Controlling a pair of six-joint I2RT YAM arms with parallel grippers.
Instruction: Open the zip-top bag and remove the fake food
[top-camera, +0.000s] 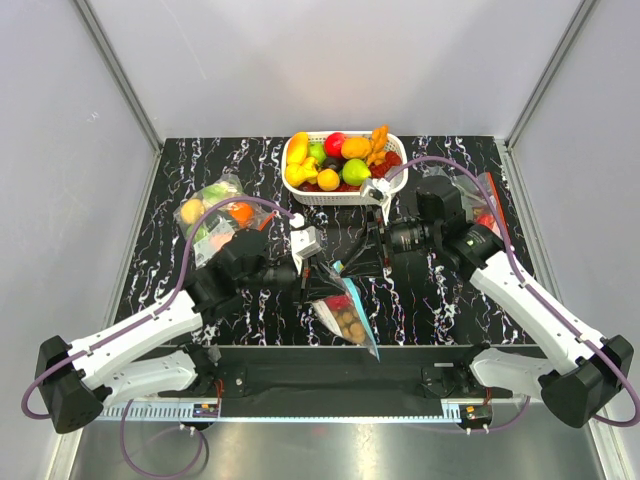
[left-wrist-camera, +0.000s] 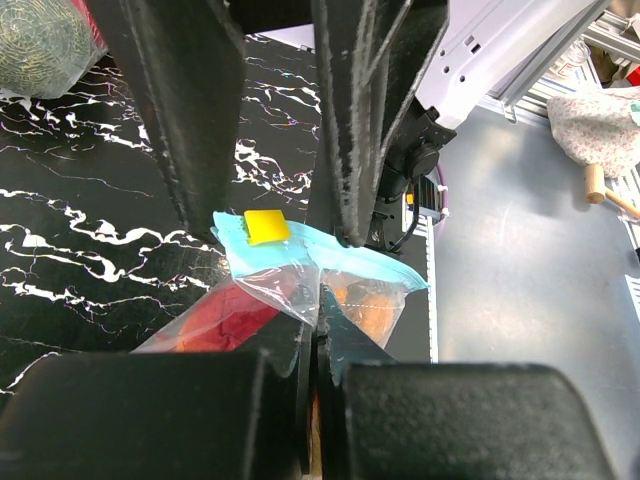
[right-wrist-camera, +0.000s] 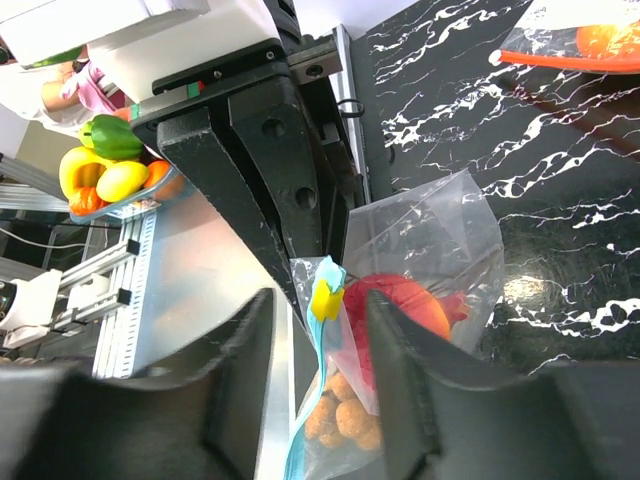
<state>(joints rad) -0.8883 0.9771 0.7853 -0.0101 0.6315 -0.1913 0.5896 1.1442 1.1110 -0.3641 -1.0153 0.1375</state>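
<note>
My left gripper (left-wrist-camera: 318, 350) is closed tight on a fold of the zip-top bag (right-wrist-camera: 440, 240) just below its teal zip strip (left-wrist-camera: 370, 262). It holds the bag up off the black marbled table (top-camera: 450, 300), close to the near edge. My right gripper (right-wrist-camera: 318, 302) is not holding anything. Its jaws stand apart on either side of the strip, with the yellow slider tab (left-wrist-camera: 267, 226) between them. Inside the bag, the red fruit (right-wrist-camera: 400, 305) sits beside the bunch of tan balls (right-wrist-camera: 345, 415).

The pinch worries me, because it grips only thin, crinkly film (slippery stuff). If the right jaws close on the slider and pull, I judge the bag could slide out of my left fingers, or twist so the zip jams. The right jaws could also close on plastic beside the tab and miss it. Once the mouth opens, the food could tumble past the table's edge.

I can read no brand, label or writing anywhere.
</note>
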